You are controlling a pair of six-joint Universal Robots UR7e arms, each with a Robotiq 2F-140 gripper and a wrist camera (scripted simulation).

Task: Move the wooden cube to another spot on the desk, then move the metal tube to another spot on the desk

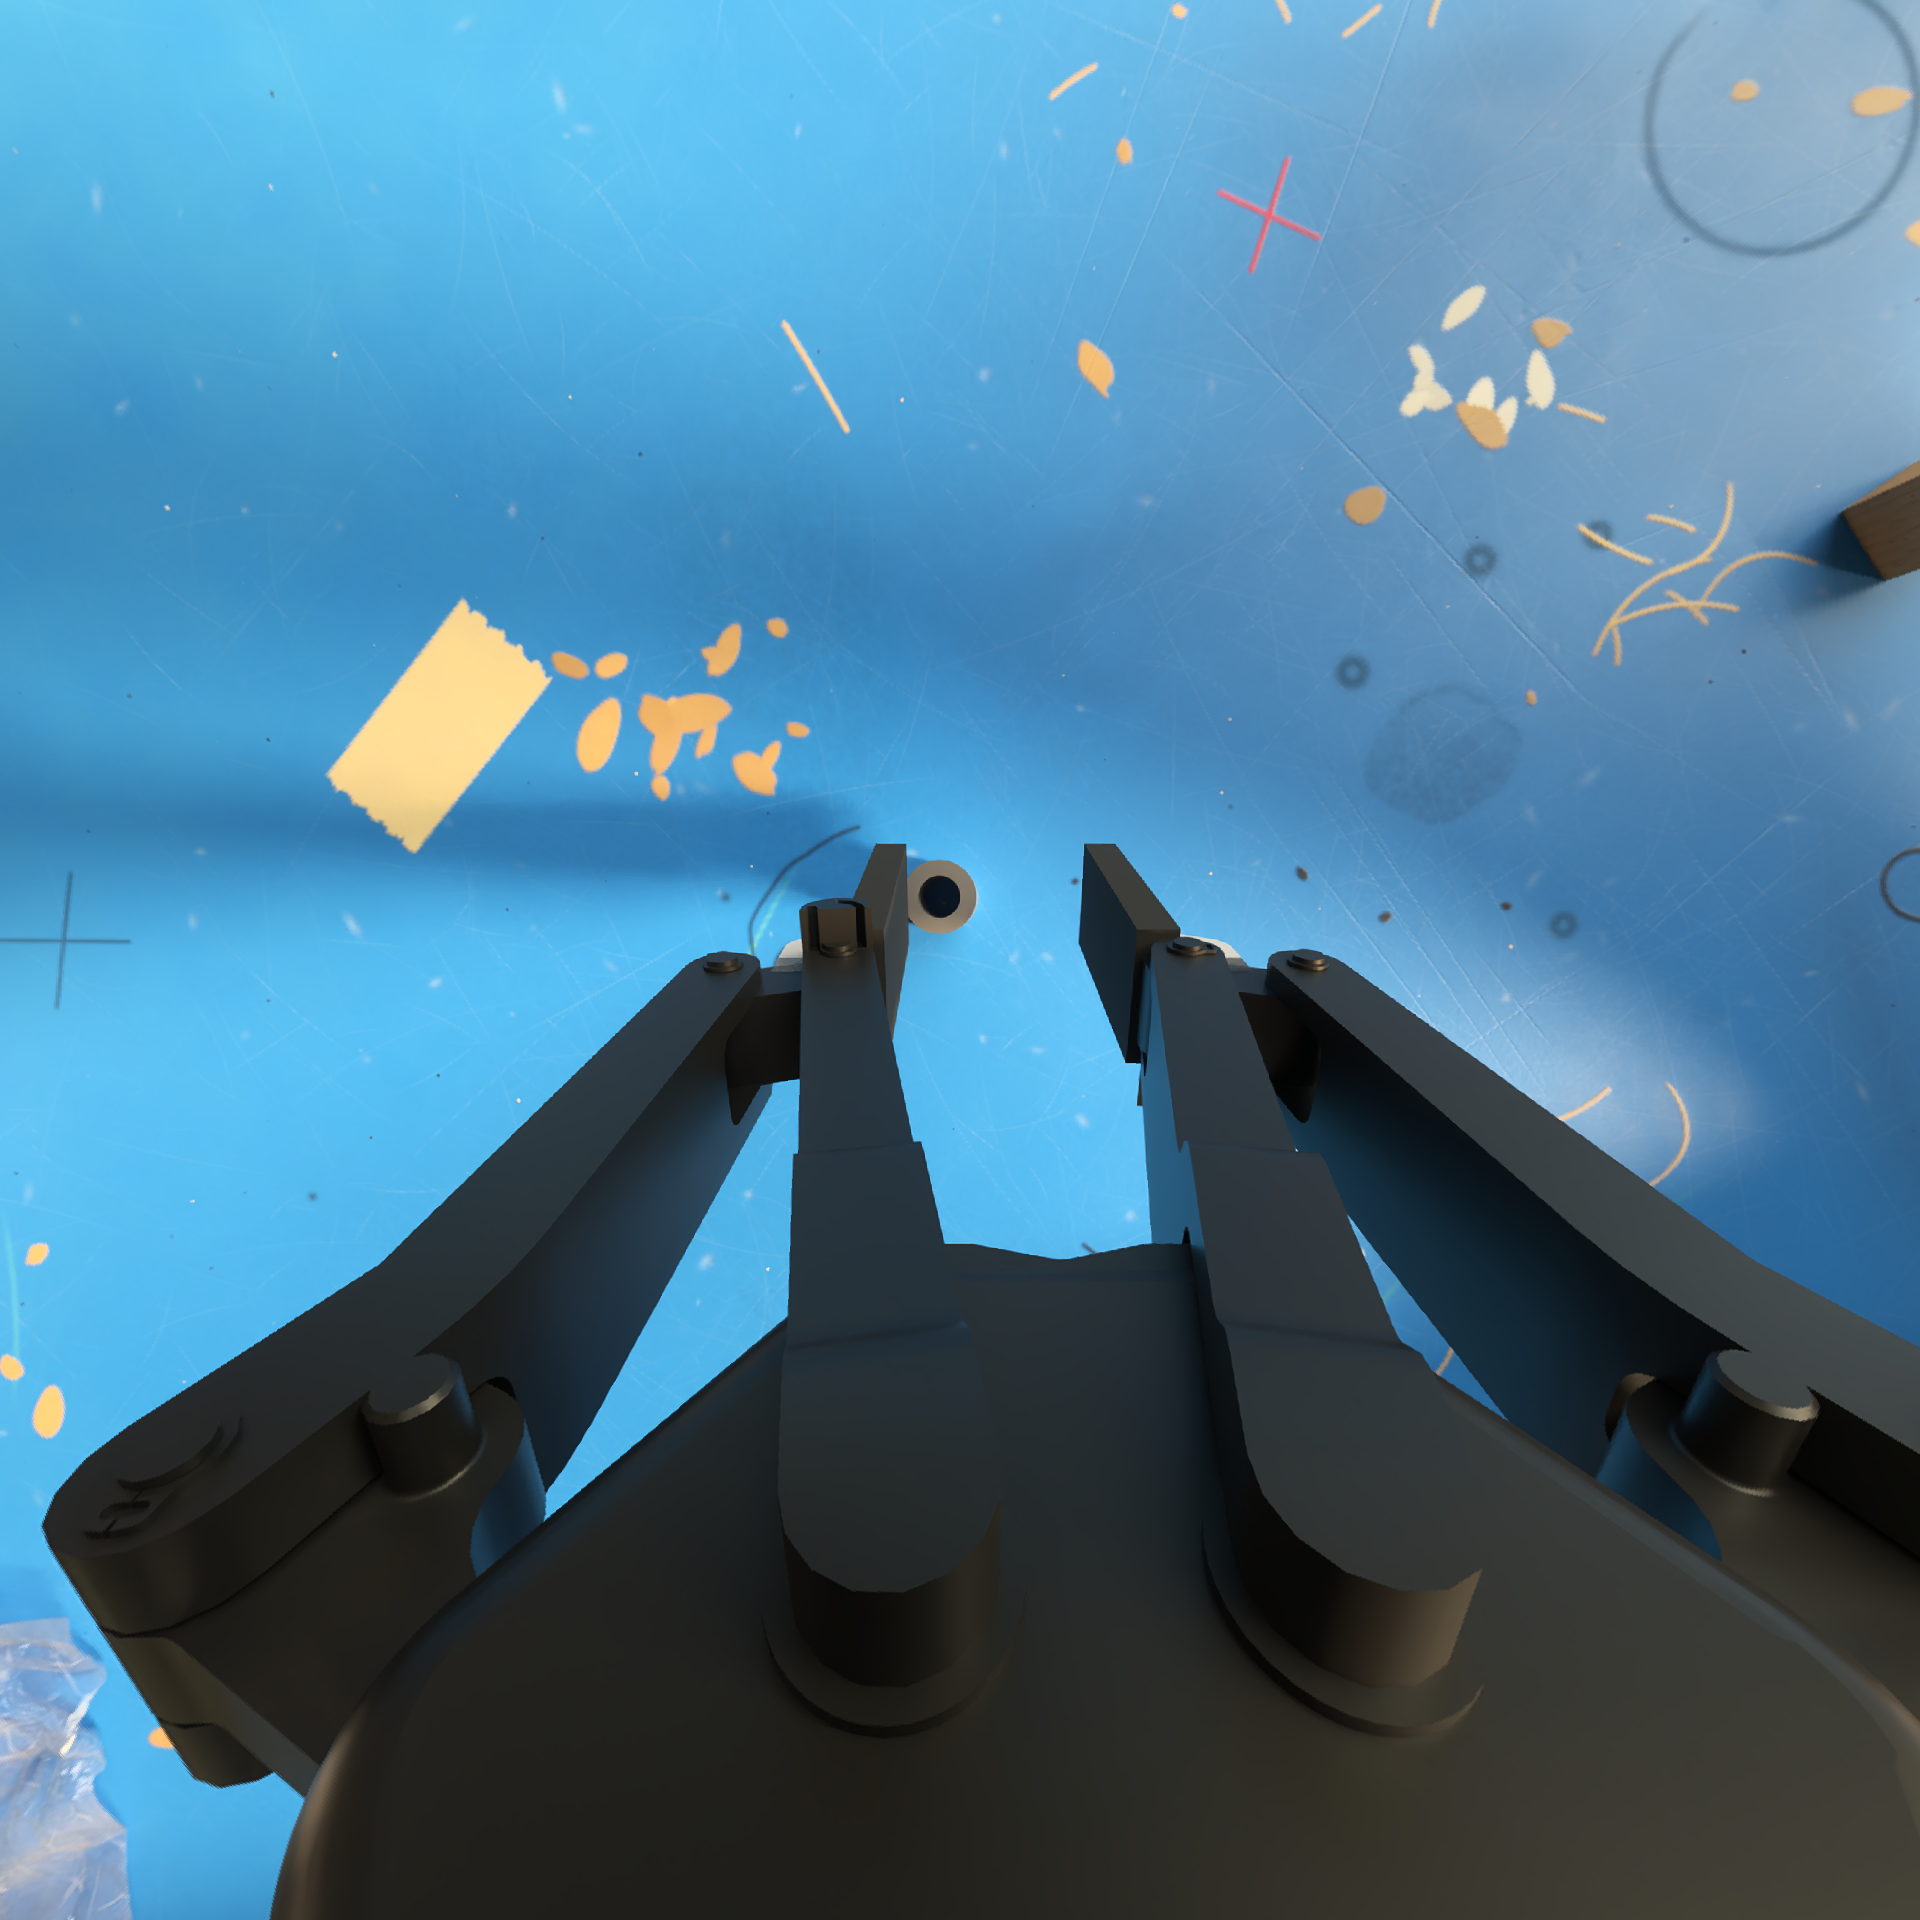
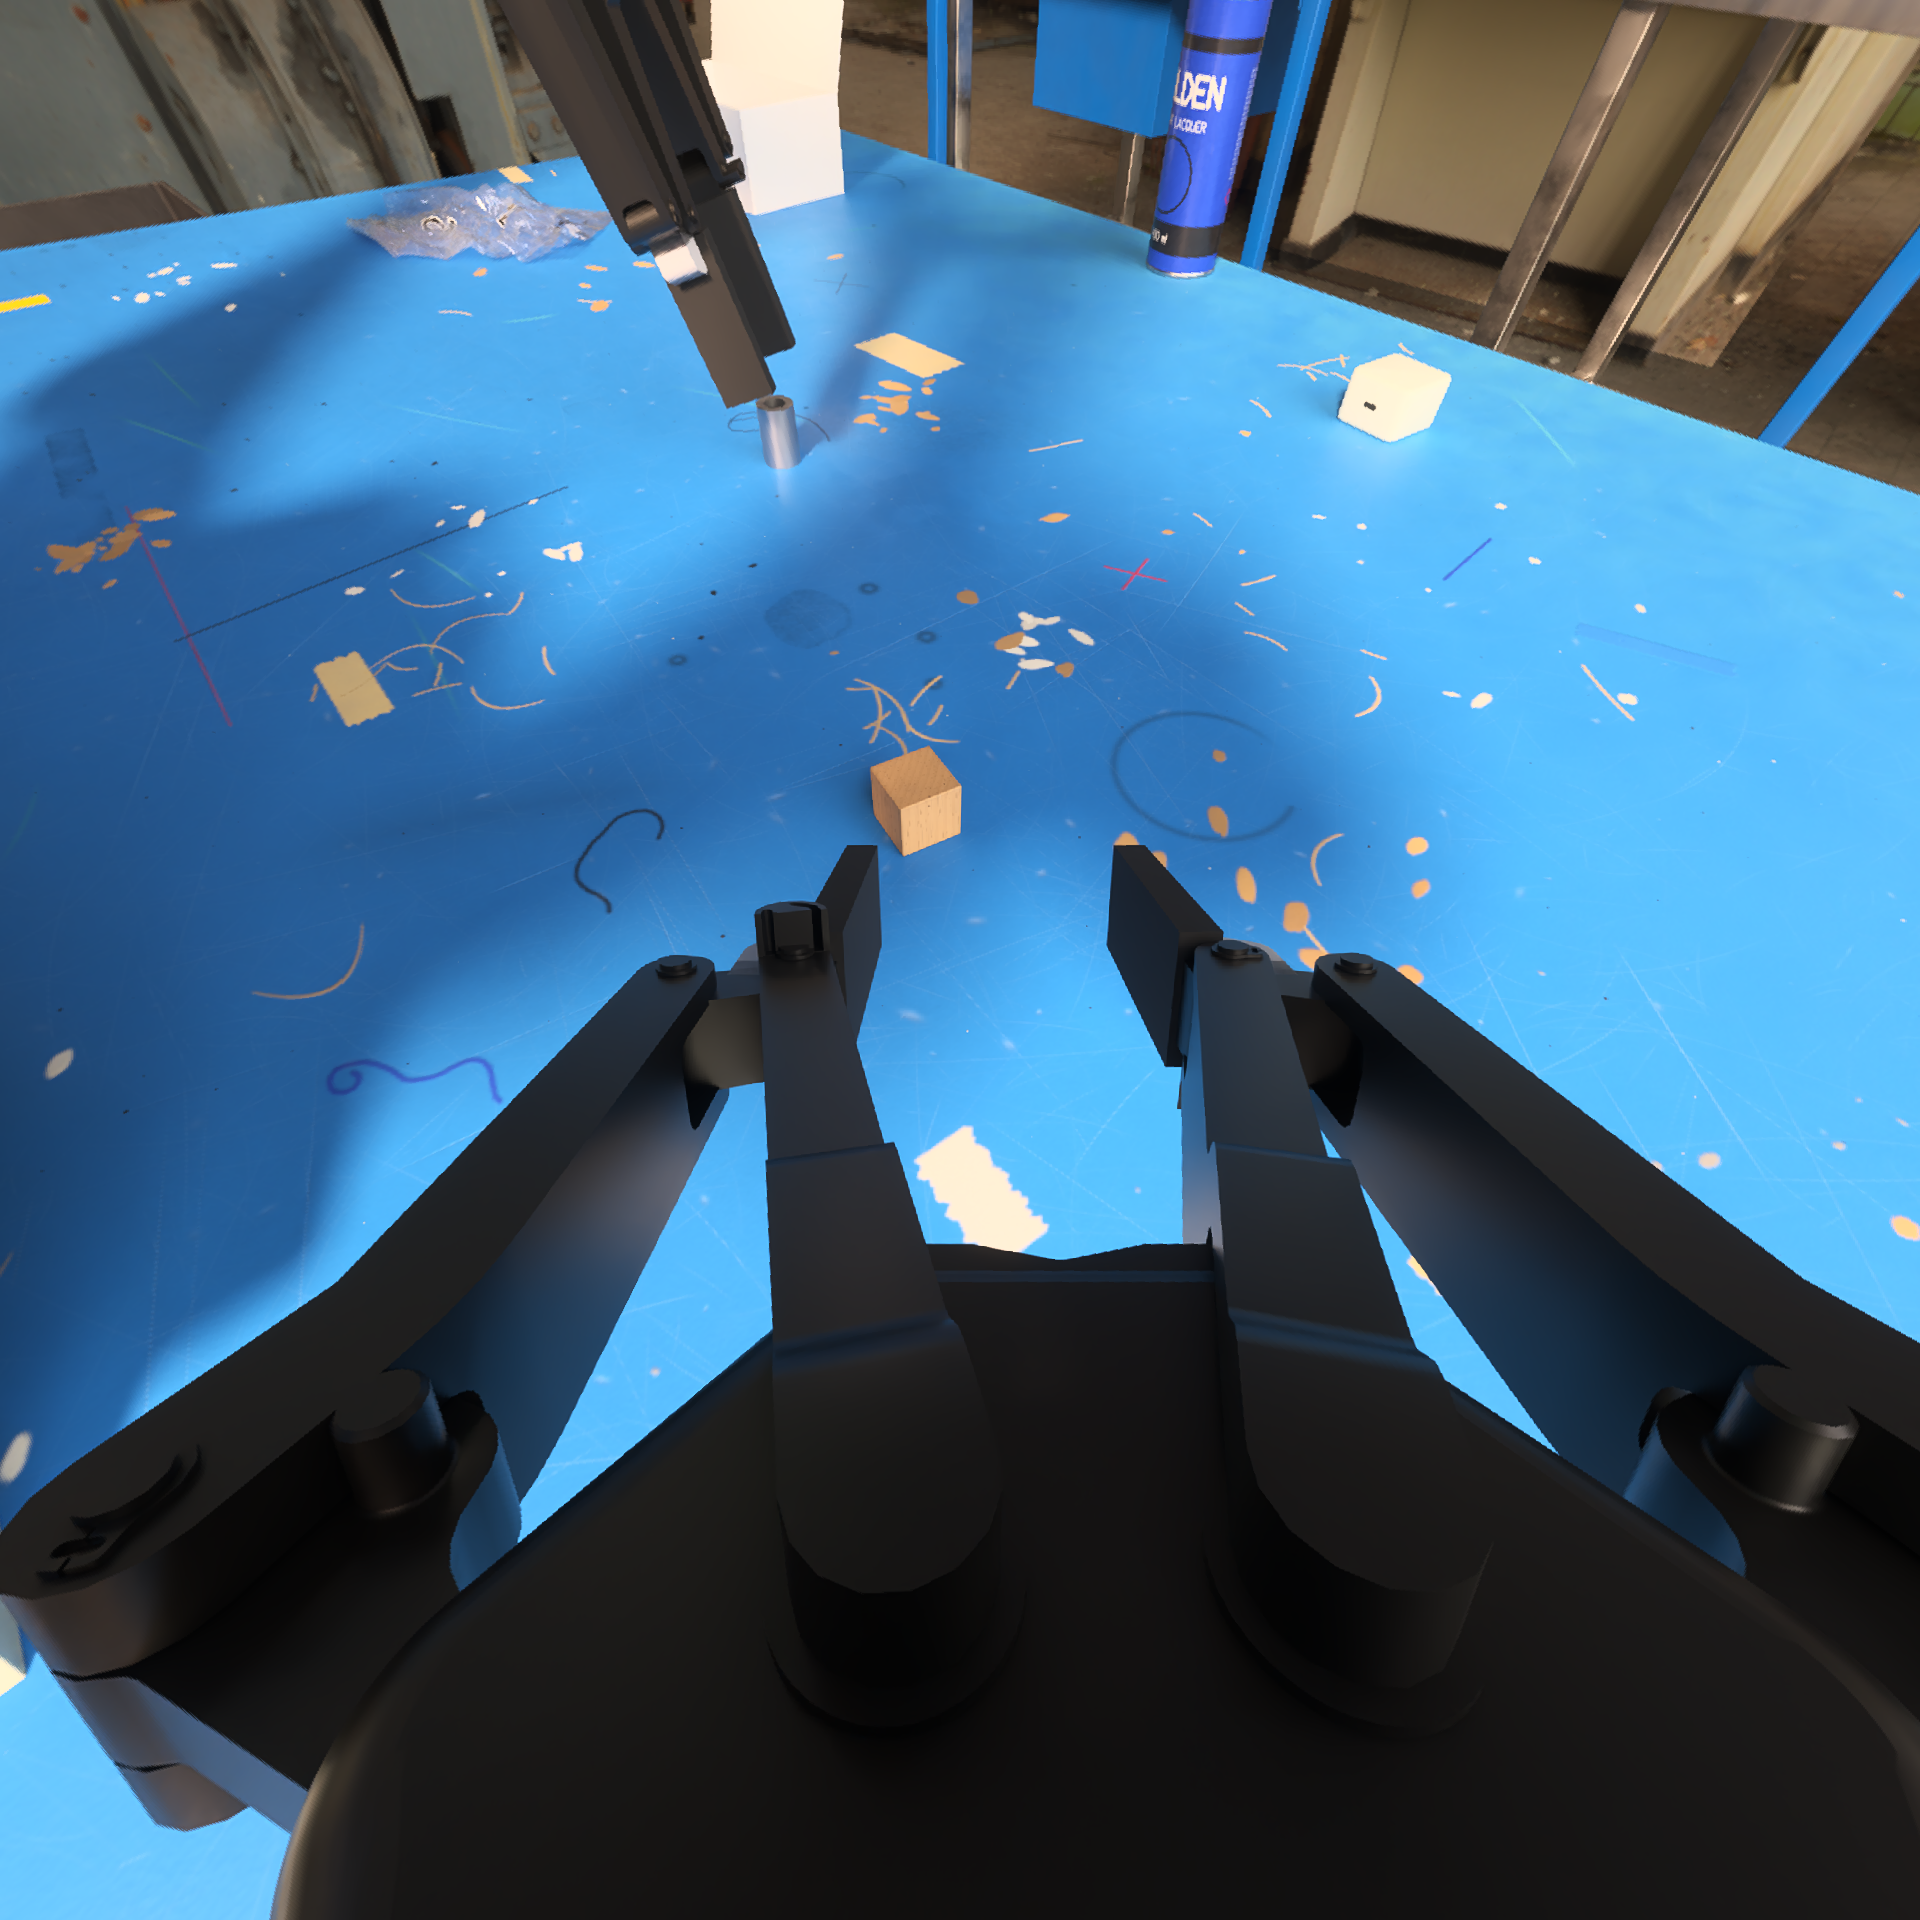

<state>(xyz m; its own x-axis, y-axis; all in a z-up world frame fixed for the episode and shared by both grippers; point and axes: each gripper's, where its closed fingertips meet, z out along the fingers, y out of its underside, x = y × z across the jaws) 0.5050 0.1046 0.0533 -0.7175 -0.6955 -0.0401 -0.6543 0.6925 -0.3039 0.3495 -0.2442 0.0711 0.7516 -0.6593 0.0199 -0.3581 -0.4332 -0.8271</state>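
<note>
The metal tube stands upright on the blue desk; I see its open end from above. My left gripper is open and points down over it, the tube just inside the left finger. The right wrist view shows the tube under the left gripper's fingers. The wooden cube rests on the desk just ahead of my open, empty right gripper. A corner of the cube shows at the right edge of the left wrist view.
A white cube sits at the far right, a blue spray can and a white block at the back edge, a crumpled plastic bag at the back left. The bag also shows in the left wrist view.
</note>
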